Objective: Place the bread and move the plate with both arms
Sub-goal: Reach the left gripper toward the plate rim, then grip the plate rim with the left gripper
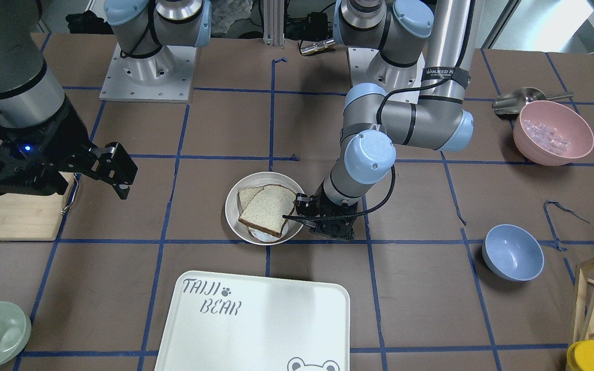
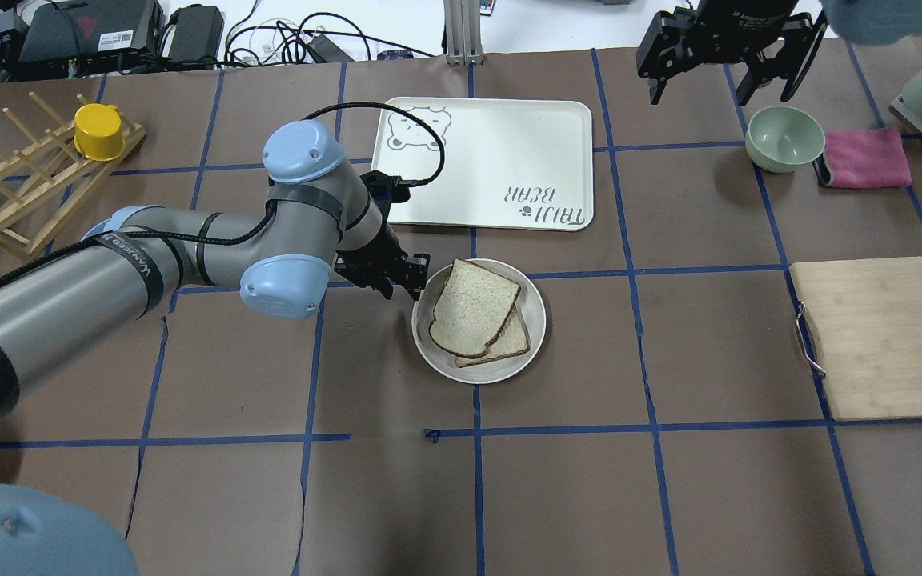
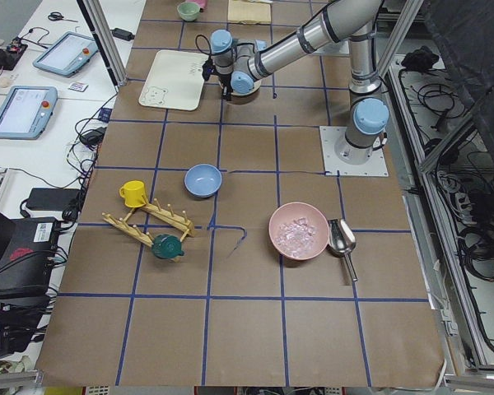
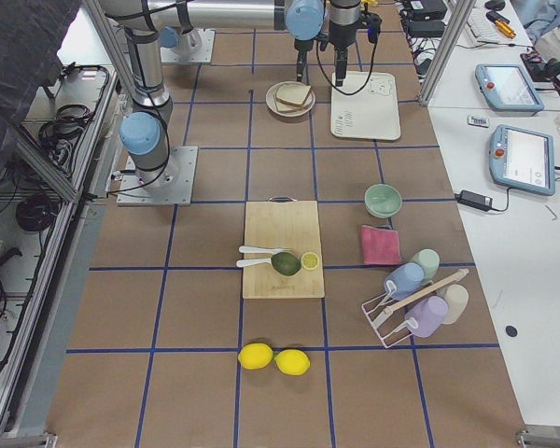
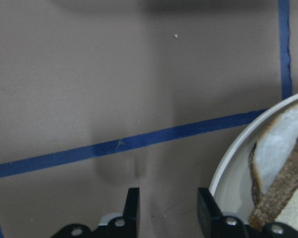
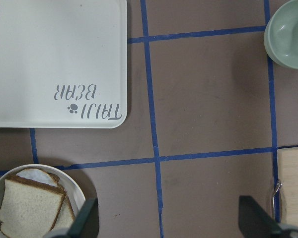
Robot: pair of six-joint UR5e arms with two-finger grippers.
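1. Brown paper covers the table (image 2: 669, 480), and blue tape marks it into squares.
2. At the centre, the black two-finger left gripper (image 5: 168, 198) sits low over the table. Its fingers are parted with only bare paper between them, so it grasps nothing.
3. One of its fingers stands just beside the rim of the round, shallow off-white plate (image 2: 535, 308), on the robot's left side of it. Whether finger and rim touch cannot be told.
4. On the plate lies the bread slice (image 2: 473, 308), with pale speckled crumb and a dark brown crust. It lies flat and partly covers a second slice (image 2: 513, 342) beneath it.
5. Beyond the plate, away from the robot, lies a rectangular white tray (image 2: 501, 144) printed "TAIJI BEAR", near the plate but apart from it.
6. The black right gripper (image 6: 169, 218) hangs high over the far right of the table. Its fingers are spread wide and empty, well apart from the plate.
7. Near it stands a pale green bowl (image 2: 783, 136) with a folded pink cloth (image 2: 865, 156) just beside it.
8. Closer to the robot lies a wooden cutting board (image 2: 877, 344).
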